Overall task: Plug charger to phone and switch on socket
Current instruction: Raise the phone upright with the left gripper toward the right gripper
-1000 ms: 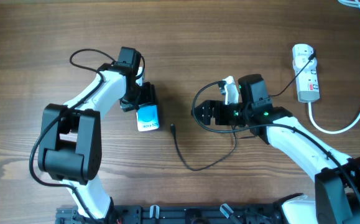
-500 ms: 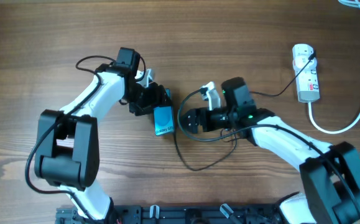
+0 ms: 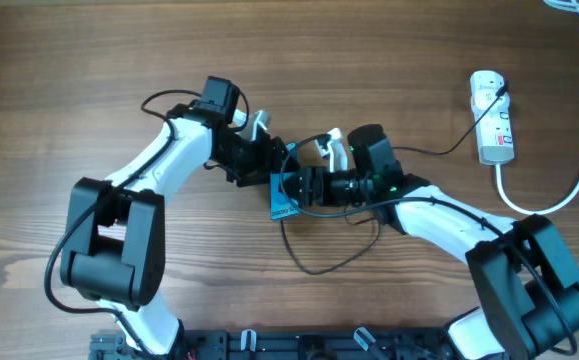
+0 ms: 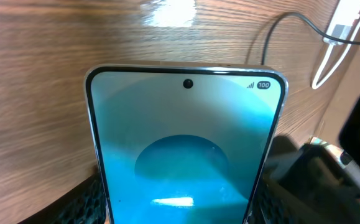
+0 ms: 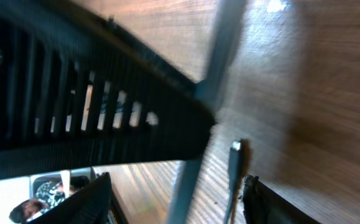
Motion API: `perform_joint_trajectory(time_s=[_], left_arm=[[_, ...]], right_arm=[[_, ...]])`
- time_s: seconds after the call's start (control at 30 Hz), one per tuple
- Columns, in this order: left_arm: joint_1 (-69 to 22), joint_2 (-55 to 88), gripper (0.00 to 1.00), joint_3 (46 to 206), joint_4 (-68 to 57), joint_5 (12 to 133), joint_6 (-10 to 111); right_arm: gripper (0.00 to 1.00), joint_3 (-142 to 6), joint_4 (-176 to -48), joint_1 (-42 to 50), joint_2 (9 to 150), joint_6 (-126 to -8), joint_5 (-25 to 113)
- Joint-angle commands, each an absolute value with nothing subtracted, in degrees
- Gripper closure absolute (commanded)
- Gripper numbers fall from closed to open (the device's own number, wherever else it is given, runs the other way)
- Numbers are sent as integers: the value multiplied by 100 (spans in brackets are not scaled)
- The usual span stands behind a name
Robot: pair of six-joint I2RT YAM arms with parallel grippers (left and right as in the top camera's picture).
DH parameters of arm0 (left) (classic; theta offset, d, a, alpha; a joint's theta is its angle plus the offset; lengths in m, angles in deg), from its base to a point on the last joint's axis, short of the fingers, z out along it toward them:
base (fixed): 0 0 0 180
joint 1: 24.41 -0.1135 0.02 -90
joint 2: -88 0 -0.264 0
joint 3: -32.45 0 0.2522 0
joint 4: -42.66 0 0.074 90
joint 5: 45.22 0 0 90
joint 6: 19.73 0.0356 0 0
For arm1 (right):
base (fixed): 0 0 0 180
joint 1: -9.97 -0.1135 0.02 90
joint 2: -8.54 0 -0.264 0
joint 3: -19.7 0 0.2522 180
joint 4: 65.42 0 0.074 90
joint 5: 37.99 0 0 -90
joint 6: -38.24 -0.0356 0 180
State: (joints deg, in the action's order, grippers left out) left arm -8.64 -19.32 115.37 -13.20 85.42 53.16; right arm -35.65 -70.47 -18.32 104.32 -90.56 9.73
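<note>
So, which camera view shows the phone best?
The left wrist view: the phone fills much of the frame, its turquoise screen facing the camera. The overhead view shows it only small and tilted. In the right wrist view I cannot make it out.

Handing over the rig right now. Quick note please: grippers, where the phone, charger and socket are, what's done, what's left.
Left gripper: shut on the phone, held mid-table with the screen lit.
Right gripper: open, close beside the phone. The connector lies on the table below its fingers.
Charger: slack loop on the table in front of both grippers. The far end runs to the socket at the right and looks plugged in.
Done: phone in hand.
Left: grip the connector, plug it into the phone, switch on the socket. Switch position can't be told.
</note>
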Motion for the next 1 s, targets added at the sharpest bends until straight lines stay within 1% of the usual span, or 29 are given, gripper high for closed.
perform_joint_trajectory(time_s=[0.0, 0.03, 0.07, 0.1, 0.13, 0.17, 0.2, 0.27, 0.3, 0.33, 0.37, 0.4, 0.43, 0.53, 0.6, 0.7, 0.77, 0.87, 0.97], left_arm=[[-794, -1729, 40, 11513, -1198, 8776, 5192], [-794, -1731, 40, 11513, -1183, 8776, 5194], [-794, -1731, 39, 11513, -1183, 8778, 5196], [-794, -1731, 37, 11513, -1183, 8776, 5196], [-794, -1731, 33, 11513, -1183, 8778, 5196], [-796, -1731, 24, 11513, -1183, 8778, 5196], [-801, -1731, 21, 11513, -1180, 8778, 5198], [-899, -1705, 19, 11518, -1180, 8789, 5196], [-1039, -1633, 20, 11522, -1163, 9038, 5201], [-1115, -1583, 22, 11522, -1108, 9279, 5205], [-1260, -1469, 24, 11522, -875, 10031, 5406], [-1314, -1404, 25, 11522, -700, 10496, 5513], [-1373, -1264, 26, 11522, -195, 11287, 5526], [-1371, -984, 31, 11522, 900, 12227, 5474], [-1373, -687, 32, 11522, 1460, 12297, 5268], [-1461, -464, 33, 11522, 1901, 12295, 4833], [-1522, -381, 33, 11522, 1997, 12295, 4704], [-1537, -370, 34, 11522, 1993, 12295, 4707], [-1537, -370, 32, 11522, 2032, 12205, 4709]], right_arm=[[66, -3567, -7023, -1998, 10476, -9133, 861], [80, -3567, -7020, -1998, 10476, -9137, 861], [92, -3567, -6994, -1998, 10476, -9146, 864], [96, -3567, -6977, -1998, 10476, -9192, 864], [96, -3567, -6959, -1996, 10476, -9242, 864], [96, -3567, -6926, -1996, 10476, -9242, 850], [96, -3567, -6870, -1994, 10472, -9238, 820], [96, -3567, -6430, -1843, 10454, -9222, 276], [96, -3567, -5855, -1659, 10454, -9323, -306], [96, -3567, -5501, -1546, 10454, -9581, -551], [96, -3567, -5106, -1415, 10454, -9922, -723], [96, -3567, -4756, -1327, 10454, -10188, -809], [96, -3567, -4240, -1253, 10454, -10501, -809], [96, -3567, -3344, -1203, 10454, -10884, -771], [96, -3567, -2684, -1119, 10454, -11222, -660], [96, -3567, -2608, -1087, 10454, -11216, -339], [96, -3567, -2391, -1054, 10454, -11220, -190], [96, -3567, -2055, -969, 10454, -11570, -41], [96, -3567, -1825, -966, 10456, -11815, 276]])
